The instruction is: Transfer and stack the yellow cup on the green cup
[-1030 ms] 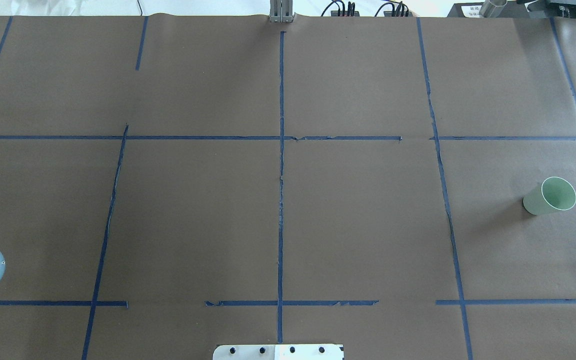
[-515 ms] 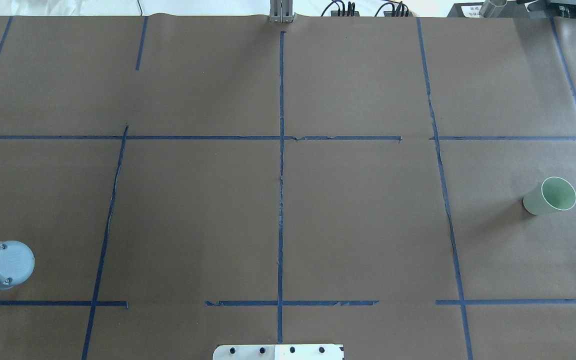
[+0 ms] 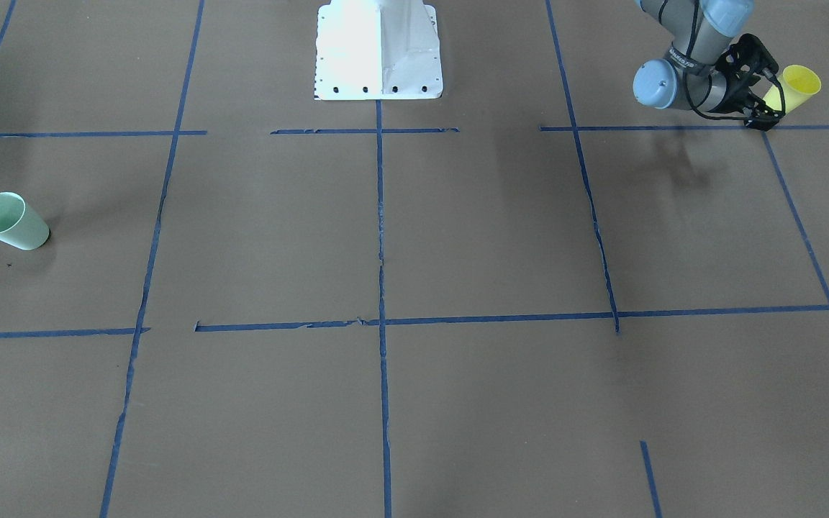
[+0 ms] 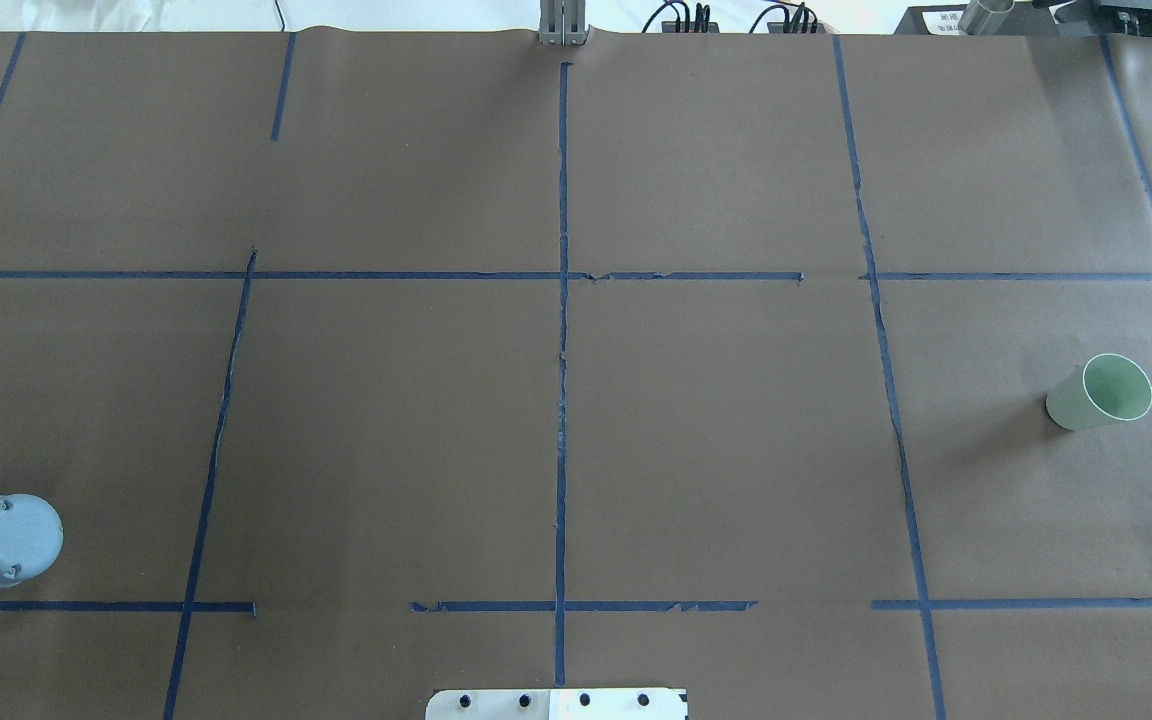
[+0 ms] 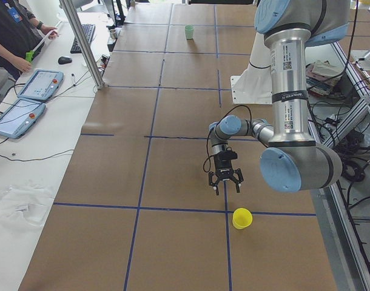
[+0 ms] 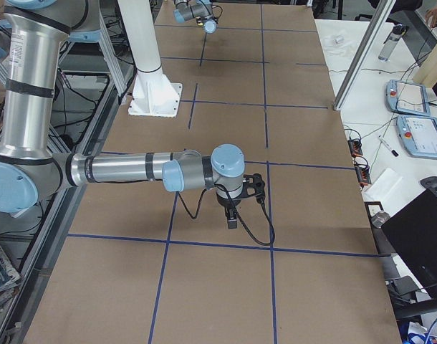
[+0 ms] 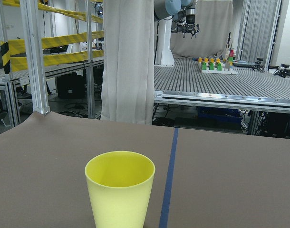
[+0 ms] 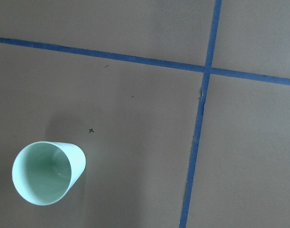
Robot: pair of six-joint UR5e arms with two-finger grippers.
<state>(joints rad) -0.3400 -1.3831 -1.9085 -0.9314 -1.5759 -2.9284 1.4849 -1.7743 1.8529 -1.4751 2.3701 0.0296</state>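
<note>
Nothing is stacked yet: the yellow cup (image 5: 242, 218), well apart from the green cup (image 4: 1101, 392), is faced by the spread, empty left claw (image 5: 225, 188); the right claw (image 6: 233, 218) is also open and empty.

- left arm (image 5: 288, 79): silver tubes, pale blue-grey round joint caps (image 5: 291, 170), a small printed label (image 5: 286, 60) on the tube
- right arm (image 6: 118, 170): same silver and blue-grey, with a looping black cable (image 6: 271, 235)
- left gripper (image 5: 224, 189): black
- base plate (image 3: 378, 50): white, dark screws (image 3: 365, 90) along its edge
</note>
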